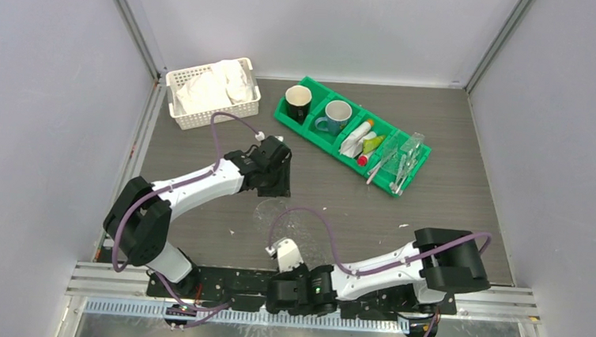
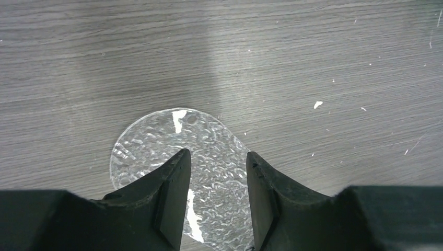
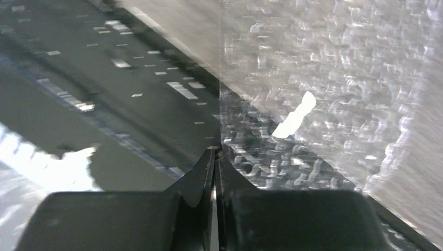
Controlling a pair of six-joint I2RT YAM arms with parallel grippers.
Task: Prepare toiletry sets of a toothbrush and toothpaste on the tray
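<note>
Tray point(image 1: 273, 214), clear plastic, lies on the desk point(image 1: 451, 203) between the 2 arms. Right jaws are closed on its near edge. Left jaws stand part open over its far end, gripping nothing. Judgement: move it level and slowly, since thin plastic may slip. Toothbrushes point(image 1: 394, 163) and tubes point(image 1: 364, 141) sit in the green bin point(image 1: 317, 132). Desk is grey woodgrain, flecked white. Plain walls point(image 1: 47, 80) enclose 3 sides.
</note>
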